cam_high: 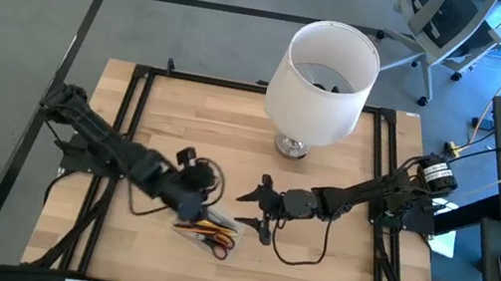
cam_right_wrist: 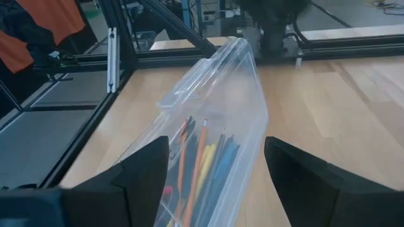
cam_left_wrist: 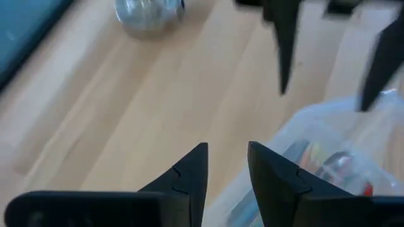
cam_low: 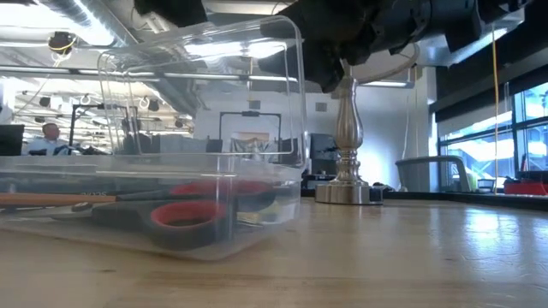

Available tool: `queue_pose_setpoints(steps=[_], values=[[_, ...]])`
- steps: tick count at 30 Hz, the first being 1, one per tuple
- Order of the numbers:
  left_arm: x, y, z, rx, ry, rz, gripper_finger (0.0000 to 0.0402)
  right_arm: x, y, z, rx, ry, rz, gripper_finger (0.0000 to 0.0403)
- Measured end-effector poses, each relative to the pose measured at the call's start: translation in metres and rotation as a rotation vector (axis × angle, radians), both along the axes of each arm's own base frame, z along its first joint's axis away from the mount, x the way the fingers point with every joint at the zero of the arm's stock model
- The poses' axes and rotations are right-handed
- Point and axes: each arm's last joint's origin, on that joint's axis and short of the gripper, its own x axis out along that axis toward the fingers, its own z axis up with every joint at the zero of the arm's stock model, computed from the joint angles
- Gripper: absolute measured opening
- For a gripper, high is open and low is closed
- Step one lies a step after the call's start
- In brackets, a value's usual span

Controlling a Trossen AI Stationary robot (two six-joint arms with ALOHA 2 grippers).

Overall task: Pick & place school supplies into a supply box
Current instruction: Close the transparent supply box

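The clear supply box (cam_high: 208, 231) lies near the front edge of the table (cam_high: 340, 276), its long axis running slantwise between the two arms, with pencils (cam_right_wrist: 203, 157) and red-handled scissors (cam_low: 184, 212) already inside. The left gripper (cam_left_wrist: 226, 165) sits right over the box's near end, fingers a narrow gap apart and holding nothing visible. The right gripper (cam_right_wrist: 216, 165) faces the box's other end along its length, fingers spread wide and empty. The left gripper is judged the closer.
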Motion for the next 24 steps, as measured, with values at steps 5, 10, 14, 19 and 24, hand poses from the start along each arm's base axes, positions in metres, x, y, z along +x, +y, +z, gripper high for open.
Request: queue_pose_setpoints(steps=[5,10,14,19,24], values=[[0.016,0.015,-0.016,-0.111,0.124,-0.036,0.0104,0.001,0.000,0.001,0.000,0.010,-0.001,0.0265],[0.021,0.015,-0.025,-0.228,0.202,-0.089,0.0104,0.000,0.004,0.000,-0.001,0.016,0.006,0.0265],[0.016,0.006,-0.026,-0.308,0.239,-0.112,0.0104,-0.001,0.004,-0.001,-0.007,0.037,0.006,0.0265],[0.009,-0.013,-0.032,-0.383,0.296,-0.088,0.0104,-0.001,0.003,-0.001,-0.010,0.036,-0.001,0.0265],[0.008,-0.034,-0.051,-0.367,0.356,-0.067,0.0104,-0.001,0.003,-0.002,-0.019,0.044,-0.017,0.0265]])
